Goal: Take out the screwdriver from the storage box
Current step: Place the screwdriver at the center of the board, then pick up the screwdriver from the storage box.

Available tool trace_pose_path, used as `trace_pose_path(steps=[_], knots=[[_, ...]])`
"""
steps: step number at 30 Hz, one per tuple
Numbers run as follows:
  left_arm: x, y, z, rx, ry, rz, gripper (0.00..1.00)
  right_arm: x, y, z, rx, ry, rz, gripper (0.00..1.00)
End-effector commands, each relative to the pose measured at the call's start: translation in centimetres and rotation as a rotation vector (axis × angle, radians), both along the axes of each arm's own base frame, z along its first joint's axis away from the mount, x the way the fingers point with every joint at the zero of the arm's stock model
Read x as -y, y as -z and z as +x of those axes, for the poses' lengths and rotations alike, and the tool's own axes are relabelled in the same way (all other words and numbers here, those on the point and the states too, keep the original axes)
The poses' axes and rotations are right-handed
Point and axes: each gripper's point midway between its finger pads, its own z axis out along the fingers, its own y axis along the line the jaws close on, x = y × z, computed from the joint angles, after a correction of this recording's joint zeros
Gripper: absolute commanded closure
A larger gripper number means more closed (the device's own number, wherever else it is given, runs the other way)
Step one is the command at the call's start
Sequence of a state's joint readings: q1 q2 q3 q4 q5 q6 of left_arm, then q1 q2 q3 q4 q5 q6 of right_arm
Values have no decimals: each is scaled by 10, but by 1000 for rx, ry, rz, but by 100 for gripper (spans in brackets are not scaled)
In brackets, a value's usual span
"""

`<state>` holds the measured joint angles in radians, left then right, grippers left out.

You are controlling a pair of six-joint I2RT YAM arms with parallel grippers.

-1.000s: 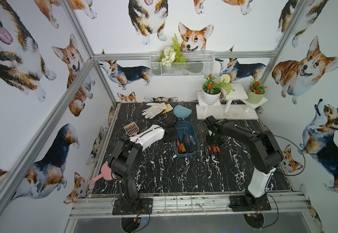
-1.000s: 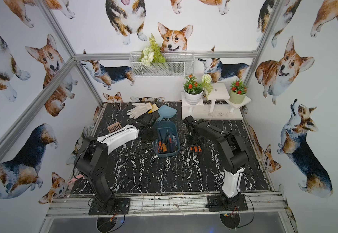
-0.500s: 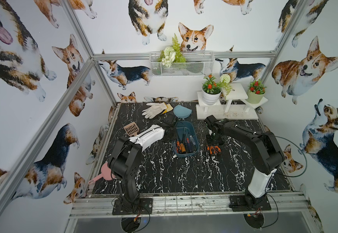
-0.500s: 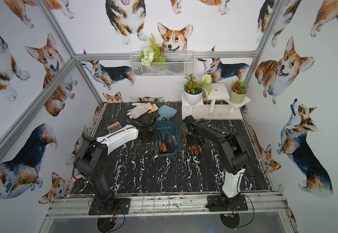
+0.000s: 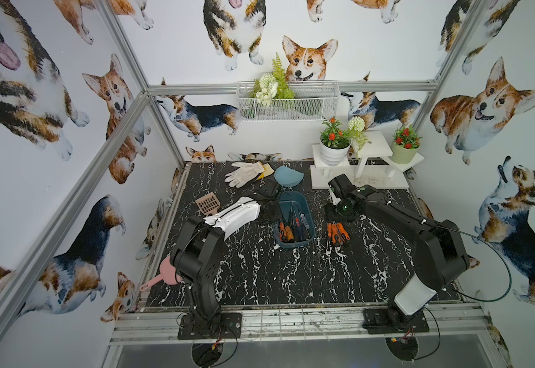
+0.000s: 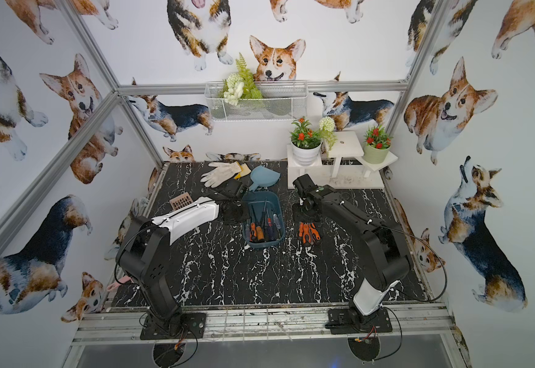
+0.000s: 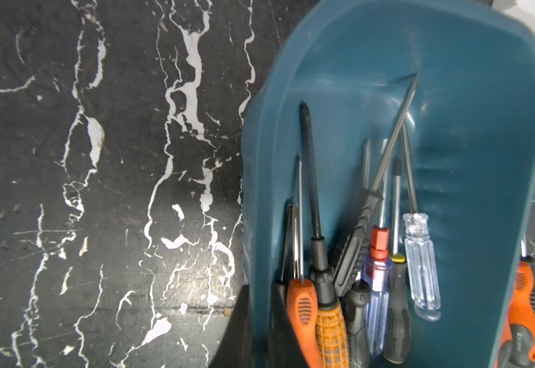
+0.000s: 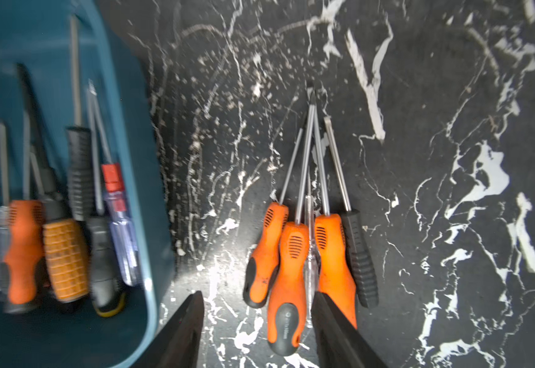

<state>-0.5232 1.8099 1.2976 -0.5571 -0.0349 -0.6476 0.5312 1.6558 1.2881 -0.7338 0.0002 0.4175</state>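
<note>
The left gripper (image 7: pixel 259 296) pinches the wall of the storage box (image 7: pixel 451 95), which holds several screwdrivers (image 7: pixel 377 270). The right gripper (image 8: pixel 258 294), fingers spread, straddles an orange screwdriver (image 8: pixel 286 270), 1 of 5 on the table (image 8: pixel 419 223) beside the box. Its handle print is unreadable.

Teal storage box (image 5: pixel 298 200) holds perhaps eight screwdrivers (image 5: pixel 291 227); an orange-handled cluster (image 5: pixel 337 232) lies just beside it.
</note>
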Motion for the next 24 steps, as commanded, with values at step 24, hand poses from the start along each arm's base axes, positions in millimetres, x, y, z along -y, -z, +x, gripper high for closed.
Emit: trace_pose_path(steps=[24], knots=[[13,-23,6,109,30,-98,100,-138,2,12,-72,-151,282,55]])
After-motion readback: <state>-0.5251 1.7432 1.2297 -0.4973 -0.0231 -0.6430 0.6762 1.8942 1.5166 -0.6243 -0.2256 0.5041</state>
